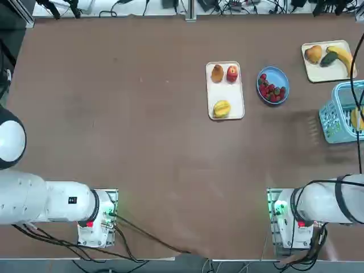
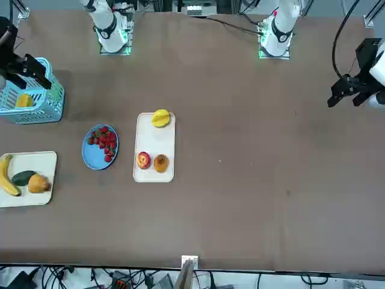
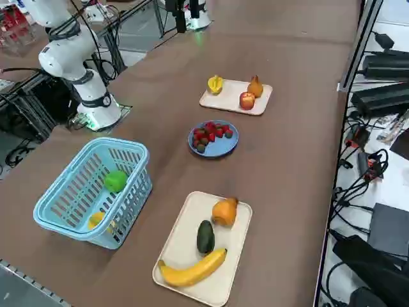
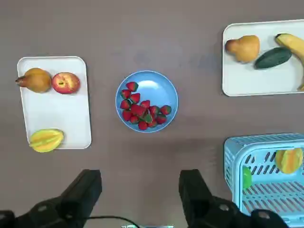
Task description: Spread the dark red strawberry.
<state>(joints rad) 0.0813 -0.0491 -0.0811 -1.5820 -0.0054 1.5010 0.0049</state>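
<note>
The right hand (image 4: 141,178) is wide, its two fingers standing well apart with nothing between them; in the front view it hangs at the upper left edge of the frame, partly over the view of the basket (image 2: 36,102). That basket, light blue with slotted walls, sits at the right edge of the top view, about midway up, and carries a yellow fruit (image 4: 289,160) and a green item (image 3: 115,181). A black cable (image 1: 358,102) crosses in front of it there. The strawberries (image 4: 142,111) lie bunched in the blue plate (image 1: 277,77), in the upper right part of the top view. They touch and overlap one another toward the plate's left and lower side in that view, leaving its upper right part bare; some have green tops. Just left of the plate, apart from it, is the narrow white tray (image 1: 225,94), with a brownish pear (image 1: 217,73) and a red-yellow apple (image 1: 232,74) side by side at its upper end and a yellow starfruit (image 1: 222,108) near its lower end. The other tray (image 1: 323,73), in the upper right corner area, bears a pear (image 1: 313,53) at left, a dark green cucumber (image 1: 329,58) in the middle and a banana (image 1: 342,56) at right. All rest on the brown table (image 1: 153,148).
</note>
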